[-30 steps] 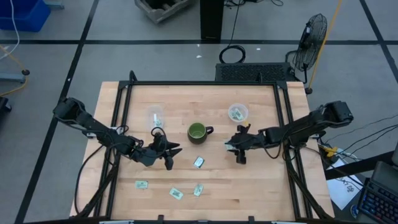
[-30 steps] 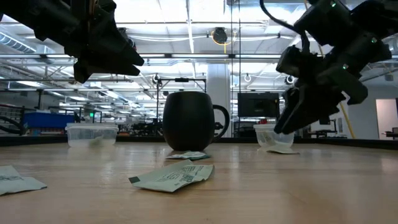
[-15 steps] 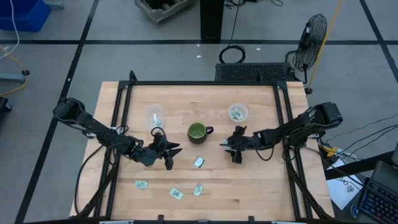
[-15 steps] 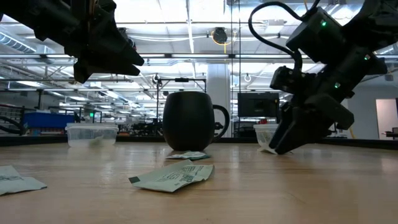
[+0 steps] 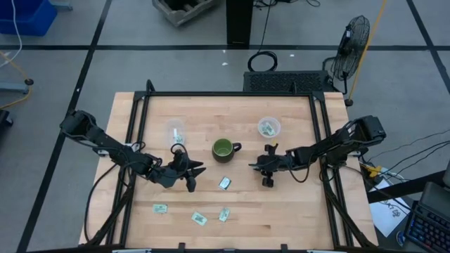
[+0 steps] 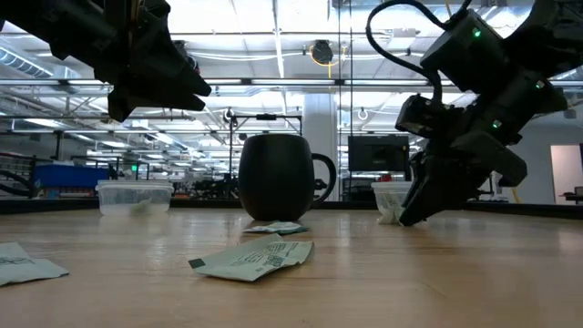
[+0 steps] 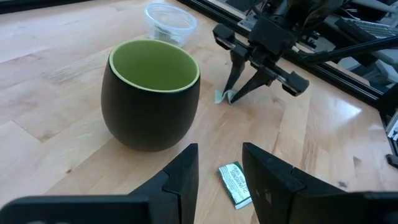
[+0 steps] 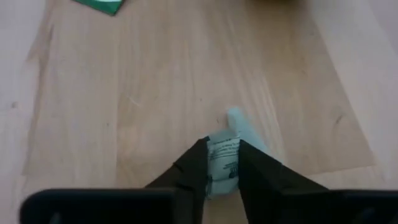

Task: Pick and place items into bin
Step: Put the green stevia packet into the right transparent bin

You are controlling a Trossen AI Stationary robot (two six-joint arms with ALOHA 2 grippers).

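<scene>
The right pincer [image 5: 268, 176] has dropped toward mid-tabletop right of the mug [image 5: 223, 149] and now pinches a pale packet [image 8: 224, 163], so lifting it to a bin [image 5: 268, 127] near the far edge likely follows.

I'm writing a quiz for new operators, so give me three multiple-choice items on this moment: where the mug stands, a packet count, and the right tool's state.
1. Where does the mug stand?
A) between the left tool and the right tool
B) at a table corner
C) inside a clear tub

2. How many packets lie loose on the table in the high view?
A) one
B) four
C) nine

3. The right tool is:
A) open and empty
B) out of view
C) shut on a packet

Answers:
1 A: the high view shows a tool on either side of it.
2 B: one lies near the mug, three toward the front edge.
3 C: its wrist view shows a pale packet pinched between the fingers.
</scene>
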